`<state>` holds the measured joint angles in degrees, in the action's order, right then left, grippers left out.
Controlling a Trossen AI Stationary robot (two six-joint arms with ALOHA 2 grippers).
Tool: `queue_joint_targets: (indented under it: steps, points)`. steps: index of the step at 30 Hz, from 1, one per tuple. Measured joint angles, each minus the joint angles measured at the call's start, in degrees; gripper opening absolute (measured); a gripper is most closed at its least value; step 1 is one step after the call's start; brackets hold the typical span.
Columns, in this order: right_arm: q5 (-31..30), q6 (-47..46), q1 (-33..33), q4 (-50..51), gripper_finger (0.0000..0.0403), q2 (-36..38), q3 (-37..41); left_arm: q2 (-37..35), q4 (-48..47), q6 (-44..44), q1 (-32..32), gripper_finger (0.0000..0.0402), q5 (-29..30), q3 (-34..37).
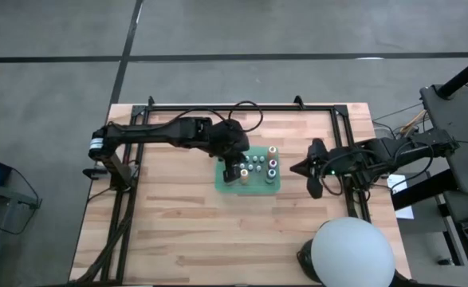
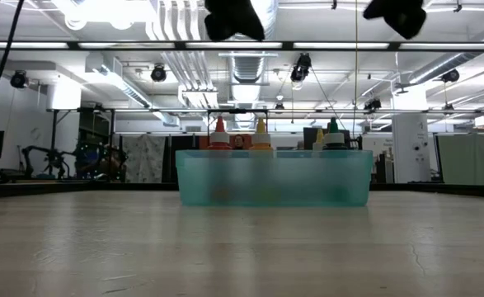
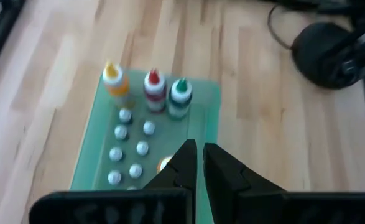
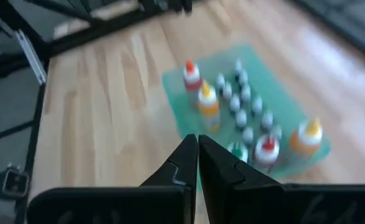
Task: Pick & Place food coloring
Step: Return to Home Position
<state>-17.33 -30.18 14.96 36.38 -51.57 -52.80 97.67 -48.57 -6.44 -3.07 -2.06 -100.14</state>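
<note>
I have the left gripper [image 3: 199,149] hanging over the 9 o'clock end of the green container [image 1: 253,190], fingers pinched almost together on nothing. The right gripper [image 4: 196,140] sits clear of the container at its 3 o'clock, clenched and empty too. The food coloring bottles [image 3: 135,134] all stand inside the container, near the middle of the bench [image 1: 178,231] (the tall tips poke above the rim). My worry is that a low pull-back of the left arm could clip the tall red bottle [image 3: 154,87], toppling it or dragging the container.
</note>
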Motion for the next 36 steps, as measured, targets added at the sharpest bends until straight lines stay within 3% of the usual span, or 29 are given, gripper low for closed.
queue_joint_targets:
  steps: [7, 15, 23, 29, 36]
  points:
    - [-0.75, 11.52, -0.32, -12.95, 0.0008, 0.04, 0.00, -4.49, 5.02, 3.60, 0.27, 0.0003, -0.13, 0.05]
    - [-0.41, 10.39, -0.87, -16.80, 0.0008, 0.07, 2.68, -11.66, 12.01, 5.33, 0.31, 0.0002, -0.66, 4.33]
    - [0.86, 11.65, -1.43, -31.99, 0.0008, 0.17, 10.89, -26.64, 30.96, 4.58, 0.40, 0.0002, -1.01, 26.89]
    - [0.83, 12.64, -2.10, -34.38, 0.0008, 0.82, 15.29, -39.87, 44.24, 2.89, 0.40, 0.0002, -1.03, 45.78]
    - [0.83, 12.23, -2.29, -39.20, 0.0009, 3.05, 20.57, -52.55, 52.84, 2.95, 0.40, 0.0003, -0.87, 60.31]
